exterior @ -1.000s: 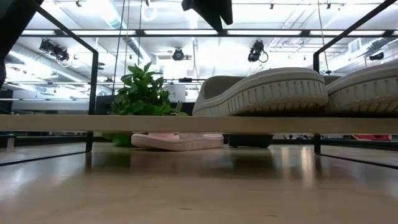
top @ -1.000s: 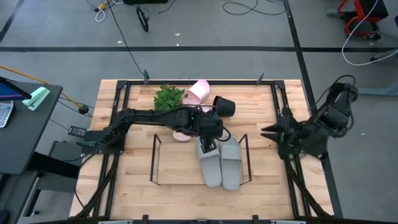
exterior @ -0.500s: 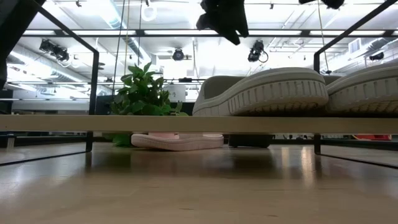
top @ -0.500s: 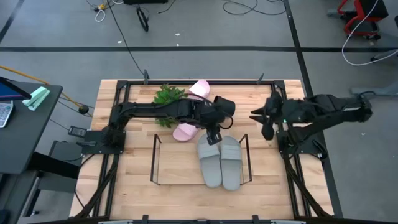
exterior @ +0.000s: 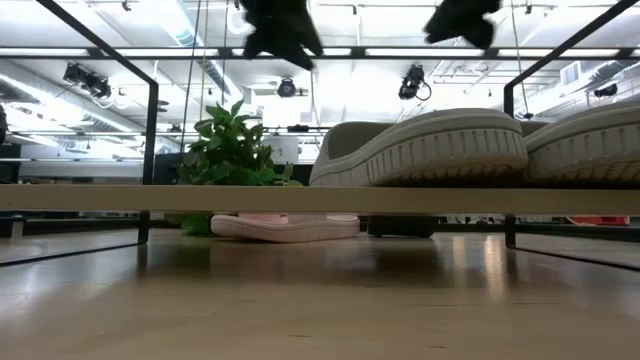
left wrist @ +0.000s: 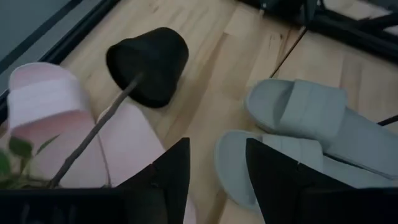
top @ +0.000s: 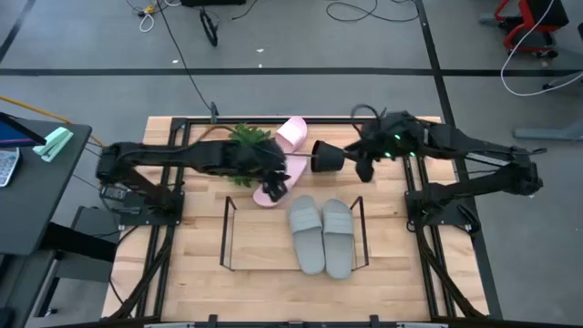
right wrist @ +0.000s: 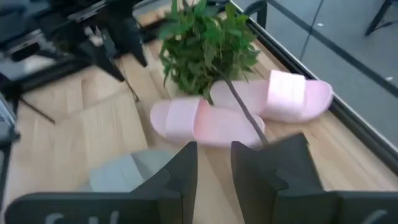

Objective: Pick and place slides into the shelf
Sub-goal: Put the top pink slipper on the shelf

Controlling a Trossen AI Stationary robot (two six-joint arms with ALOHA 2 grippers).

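Observation:
Two grey-green slides [top: 307, 235] [top: 338, 237] lie side by side, soles down, on the right part of the black wire shelf [top: 226, 233]. One pink slide [top: 265, 195] lies flat on the table just beyond the shelf. The other pink slide [top: 291, 133] lies by the far rail. My left gripper [top: 274, 185] hovers open over the nearer pink slide [left wrist: 124, 146]. My right gripper [top: 362, 169] hangs open with a narrow gap, above the table beside the tipped pot. From there it faces both pink slides [right wrist: 199, 121] [right wrist: 283, 93].
A green plant [top: 248, 142] lies on its side to the left of the pink slides. Its stem runs to the black pot [top: 328, 157]. Black rails [top: 291, 118] frame the table. The shelf's left half is bare wood [top: 260, 241].
My left gripper has drawn away from above the grey-green slides toward the table's left, and now hangs over the nearer pink slide. My right arm has swung out from the table's right edge toward the far left, reaching the pot. The slides have stayed still.

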